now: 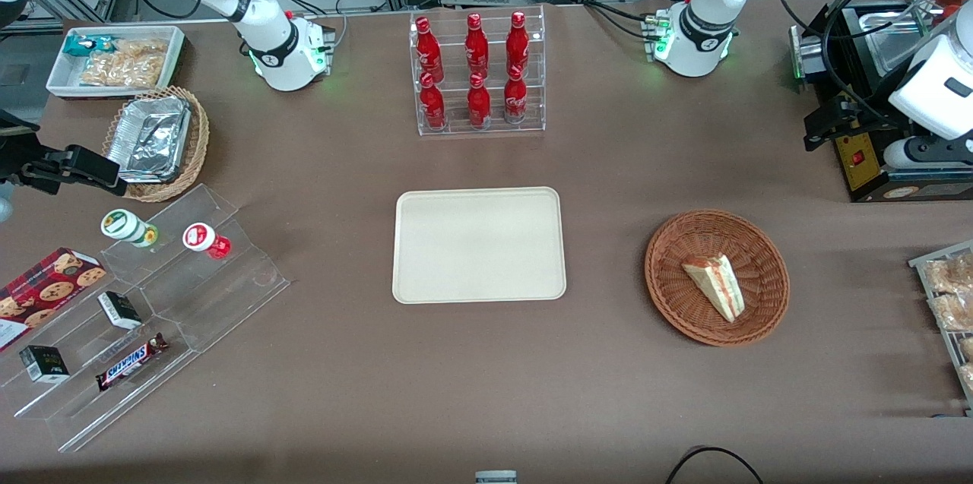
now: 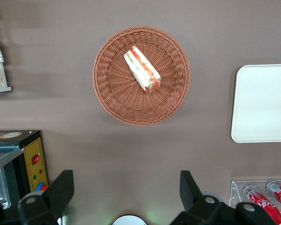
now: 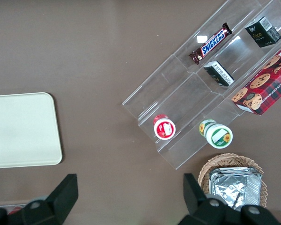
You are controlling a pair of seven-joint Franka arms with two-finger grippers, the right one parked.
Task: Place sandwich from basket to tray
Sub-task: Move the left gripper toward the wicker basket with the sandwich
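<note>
Front view: triangular clear-wrapped white-bread sandwich lies in the round reddish-brown wicker basket; flat cream rectangular tray bare. Nothing moved yet.

Left wrist view: my gripper hangs high above the brown table, jaws apart, empty. Woven ribbed basket; smooth low-rimmed tray.

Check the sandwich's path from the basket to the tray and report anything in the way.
Nothing visible blocks it. The sandwich lies alone in the basket, and only bare tabletop separates that from the tray. The open gripper hangs above the table beside the basket, with nothing between it and the sandwich.
</note>
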